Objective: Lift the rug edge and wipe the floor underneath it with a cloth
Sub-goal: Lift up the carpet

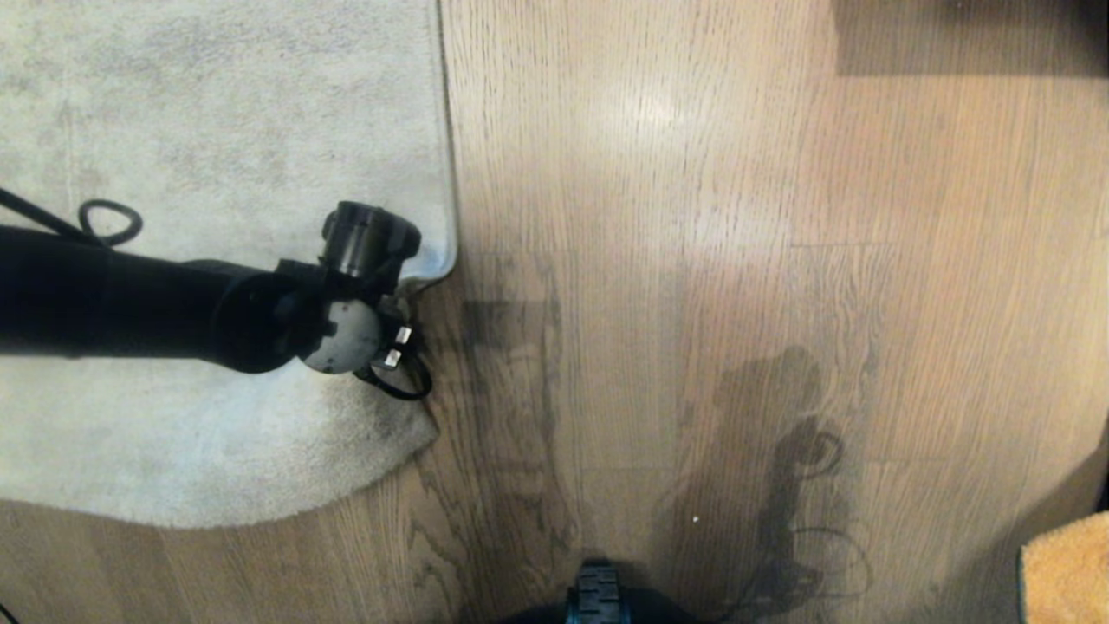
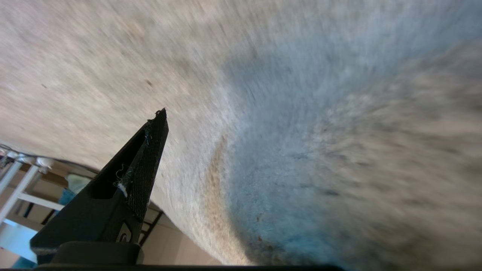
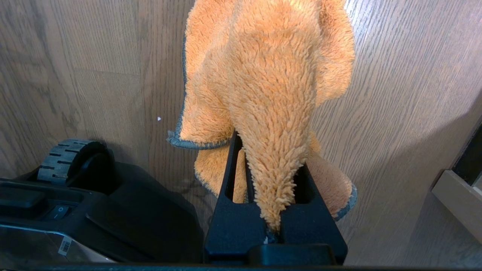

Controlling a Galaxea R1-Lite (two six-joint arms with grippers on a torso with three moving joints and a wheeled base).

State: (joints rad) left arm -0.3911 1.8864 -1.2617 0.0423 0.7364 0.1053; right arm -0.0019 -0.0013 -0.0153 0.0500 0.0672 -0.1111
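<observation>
The lifting step is judged to be in hand: the left arm is reached in from the left across the rug, its wrist set over the rug edge (image 1: 446, 173) near the corner, which is seen slightly curled off the floor (image 1: 693, 260). The left gripper (image 2: 241, 158) is held wide apart just above the pile, with only one finger (image 2: 145, 165) caught in the wrist view, and nothing is gripped yet. What is called for next is probably a closing of the jaws on the border, then a raise. The cloth (image 3: 271, 94) is clamped in the right gripper (image 3: 273, 180), hung low above bare planks beside the robot's base (image 3: 94, 203).
</observation>
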